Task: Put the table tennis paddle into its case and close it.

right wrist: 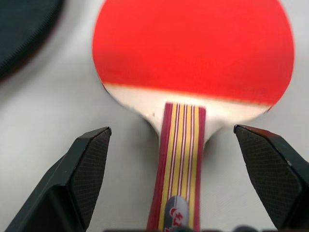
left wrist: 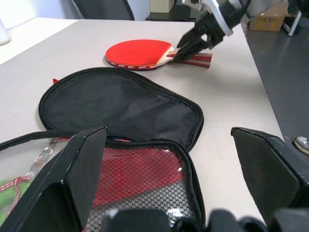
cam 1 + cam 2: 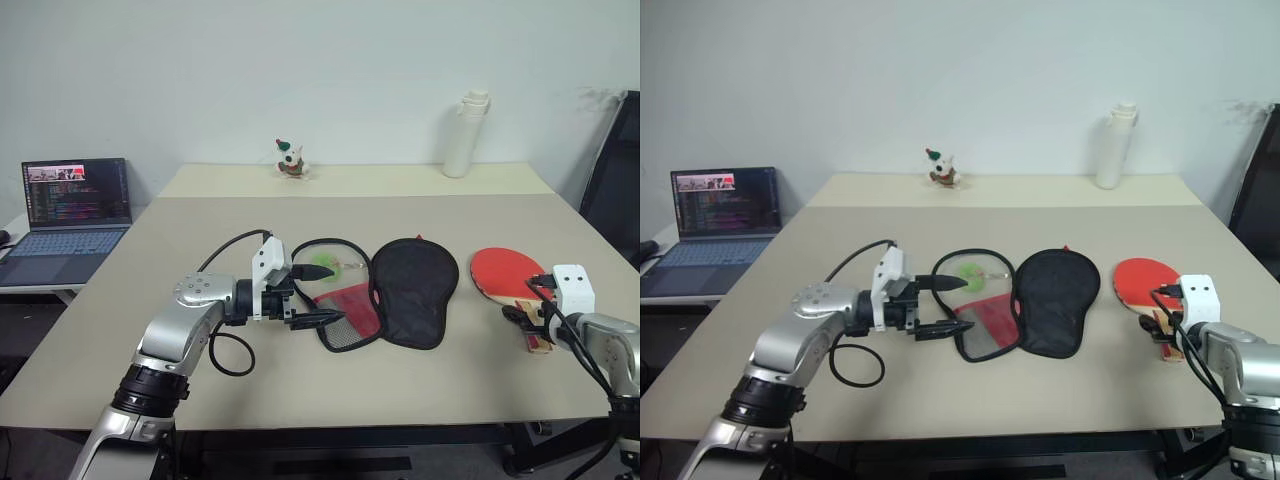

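Table tennis paddle (image 1: 193, 53): flat on the table (image 3: 200, 240), striped handle between the released right end effector (image 1: 174, 164) jaws; risk judged: thin handle pushed aside, blade skidding against the open case (image 3: 385, 295) beside the released left end effector (image 3: 318, 293).

- Silver metal arms with rounded joint housings, black collars at the lower segments.
- A white boxy camera module on each wrist.
- Black cables looping from each wrist.
- Left gripper (image 3: 312, 294) and right gripper (image 1: 182, 181): black wedge-shaped fingers with finely textured pads.
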Robot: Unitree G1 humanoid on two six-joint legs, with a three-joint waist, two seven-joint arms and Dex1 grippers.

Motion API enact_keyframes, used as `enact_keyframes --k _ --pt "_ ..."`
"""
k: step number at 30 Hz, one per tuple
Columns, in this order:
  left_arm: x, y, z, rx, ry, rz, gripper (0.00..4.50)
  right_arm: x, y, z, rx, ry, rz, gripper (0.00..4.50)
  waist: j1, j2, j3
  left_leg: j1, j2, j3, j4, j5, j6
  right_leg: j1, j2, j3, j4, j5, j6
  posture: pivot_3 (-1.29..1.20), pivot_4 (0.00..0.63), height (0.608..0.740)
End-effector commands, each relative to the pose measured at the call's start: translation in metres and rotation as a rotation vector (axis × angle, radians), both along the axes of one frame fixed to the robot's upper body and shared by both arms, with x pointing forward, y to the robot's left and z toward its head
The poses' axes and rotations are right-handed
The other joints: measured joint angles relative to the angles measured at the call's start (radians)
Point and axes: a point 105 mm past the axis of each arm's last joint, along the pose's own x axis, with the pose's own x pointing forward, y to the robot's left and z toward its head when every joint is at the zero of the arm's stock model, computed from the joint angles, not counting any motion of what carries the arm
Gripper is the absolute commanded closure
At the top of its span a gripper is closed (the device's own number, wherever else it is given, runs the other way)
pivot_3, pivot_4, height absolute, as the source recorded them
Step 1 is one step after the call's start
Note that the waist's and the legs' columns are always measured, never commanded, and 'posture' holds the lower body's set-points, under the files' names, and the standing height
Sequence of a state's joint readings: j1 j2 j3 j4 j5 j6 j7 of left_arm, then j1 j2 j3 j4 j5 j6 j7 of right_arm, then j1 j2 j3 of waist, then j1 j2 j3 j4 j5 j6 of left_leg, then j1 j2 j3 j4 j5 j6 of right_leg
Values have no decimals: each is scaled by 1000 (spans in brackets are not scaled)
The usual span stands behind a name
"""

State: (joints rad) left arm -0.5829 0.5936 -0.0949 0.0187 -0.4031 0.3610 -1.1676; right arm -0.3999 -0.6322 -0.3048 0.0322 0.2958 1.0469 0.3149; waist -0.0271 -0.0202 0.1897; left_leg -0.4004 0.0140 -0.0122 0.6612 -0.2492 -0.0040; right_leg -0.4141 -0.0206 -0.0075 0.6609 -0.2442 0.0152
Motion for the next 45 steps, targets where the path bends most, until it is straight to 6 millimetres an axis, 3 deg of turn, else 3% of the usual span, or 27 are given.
enact_keyframes --k 1,8,9,12,16,19,26,28,30,33,38,40,45 --pt "1 1 9 -2 -46 0 0 2 -8 4 10 -28 -51 10 0 0 0 0 0 0 0 0 0 0 0 0 0 0 0 0 150 740" --pt "0 5 7 -4 -43 23 0 4 -7 -10 70 -3 -86 10 0 -1 -1 1 0 0 0 0 0 1 0 0 0 0 0 0 150 740" --pt "0 5 6 -4 -43 26 0 6 -7 -10 71 -9 -91 186 0 -1 -1 1 0 0 1 0 0 1 0 0 0 0 0 0 150 740" --pt "0 6 6 -3 -42 31 0 10 -10 -12 63 -20 -112 966 -1 -1 -1 2 0 0 1 0 0 3 0 0 0 1 1 0 150 740" --pt "-1 7 5 -2 -41 36 0 14 -11 -12 50 -34 -120 2427 -3 -1 -1 3 0 1 2 0 0 4 0 1 0 2 2 0 150 740" --pt "-1 10 4 -2 -38 53 0 20 -7 7 29 -102 -103 3390 -4 -1 -1 3 0 1 2 0 0 4 0 1 0 2 2 0 150 740" --pt "-3 18 1 0 -28 87 0 24 17 58 27 -239 -37 3412 -5 1 1 1 1 3 1 0 0 -1 0 4 1 2 2 0 150 740" --pt "-4 21 0 1 -23 96 0 23 40 77 56 -290 3 3412 -4 1 1 0 1 4 0 0 0 -3 0 5 2 2 2 0 150 740" --pt "-5 24 0 2 -17 106 0 20 75 89 112 -326 56 3412 -5 1 1 -1 2 6 -1 0 0 -6 1 8 3 2 2 0 150 740" --pt "-5 24 -1 3 -15 110 0 13 115 84 195 -310 86 3412 -4 1 0 -1 8 9 -1 0 0 -7 3 12 3 2 2 0 150 740" --pt "-5 24 -1 6 -13 109 0 9 158 65 277 -263 81 3412 4 1 0 -1 9 11 -1 0 0 -7 5 13 3 2 2 0 150 740" --pt "-5 23 -1 7 -13 107 0 10 168 59 289 -251 76 3412 3 1 0 -1 8 13 -1 0 0 -7 3 15 2 2 2 0 150 740" --pt "-5 22 -2 13 -15 104 0 16 172 45 298 -230 33 3412 1 1 0 -1 5 15 -1 0 0 -8 2 18 2 3 4 0 150 740"
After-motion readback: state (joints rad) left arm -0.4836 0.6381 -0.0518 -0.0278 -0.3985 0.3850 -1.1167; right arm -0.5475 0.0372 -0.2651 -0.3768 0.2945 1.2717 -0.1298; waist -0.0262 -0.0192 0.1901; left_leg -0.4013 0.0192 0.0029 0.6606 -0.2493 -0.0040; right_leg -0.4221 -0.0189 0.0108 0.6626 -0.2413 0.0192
